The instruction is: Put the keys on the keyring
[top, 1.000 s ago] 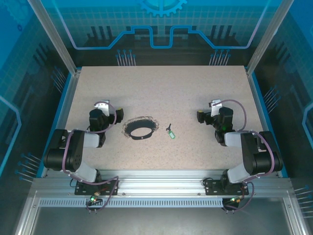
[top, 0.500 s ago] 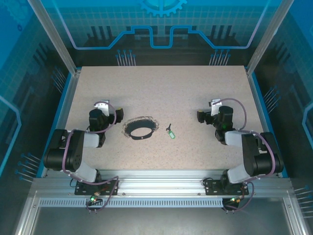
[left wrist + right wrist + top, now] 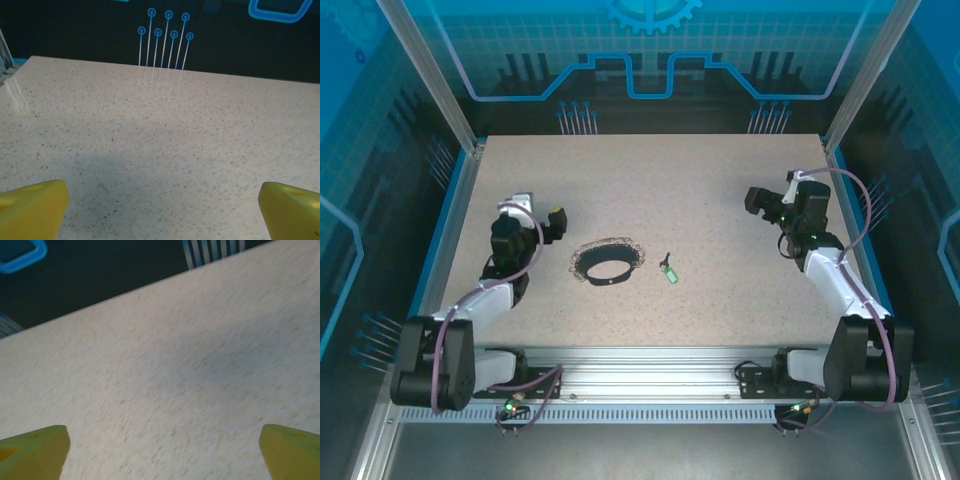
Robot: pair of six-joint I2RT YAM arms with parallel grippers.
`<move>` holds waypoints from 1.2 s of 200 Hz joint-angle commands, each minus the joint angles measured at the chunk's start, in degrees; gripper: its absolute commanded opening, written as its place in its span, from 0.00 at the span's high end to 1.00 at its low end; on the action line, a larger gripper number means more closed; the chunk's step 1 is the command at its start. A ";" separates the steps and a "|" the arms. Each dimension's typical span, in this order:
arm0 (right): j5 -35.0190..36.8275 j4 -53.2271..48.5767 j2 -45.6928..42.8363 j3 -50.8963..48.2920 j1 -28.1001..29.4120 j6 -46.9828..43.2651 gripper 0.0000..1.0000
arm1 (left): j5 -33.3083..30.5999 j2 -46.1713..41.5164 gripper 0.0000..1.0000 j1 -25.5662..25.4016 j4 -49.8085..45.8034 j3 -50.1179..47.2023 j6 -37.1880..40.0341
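Note:
A dark loop trimmed with lace lies flat on the speckled table [image 3: 650, 180] left of centre. Just to its right rests the tiny dark key with its green tag [image 3: 669, 270], apart from the loop. My left gripper [image 3: 558, 222] hovers up and to the left of the loop, open and holding nothing. My right gripper [image 3: 756, 198] hangs well to the right of the key and farther back, also open and holding nothing. In each wrist view two yellow fingertips [image 3: 30, 210] [image 3: 30, 450] stand wide apart over bare tabletop.
Blue-trimmed rails and clear panels wall the table on the left [image 3: 450, 200], right [image 3: 850, 210] and back. The aluminium base rail [image 3: 640, 360] with both arm mounts runs along the near edge.
Both arms have unfolded from their tucked poses: the left gripper has risen, and the right gripper has lifted back and to the right. Key and loop lie unmoved.

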 commanded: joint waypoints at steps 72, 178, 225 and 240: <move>-5.74 -12.22 1.51 4.37 32.60 4.77 0.23 | -0.42 -3.59 0.02 -21.65 -28.45 6.46 -27.83; -4.25 -8.20 14.15 7.13 45.88 6.49 0.36 | 1.75 0.51 0.01 -25.22 -33.11 11.36 -33.52; -6.68 -5.03 20.01 7.69 45.64 6.76 0.49 | 2.61 2.95 0.01 -25.22 -32.10 12.29 -34.27; -7.76 -4.17 22.31 8.37 45.46 7.07 0.51 | 2.62 3.06 0.01 -25.18 -32.24 12.48 -34.25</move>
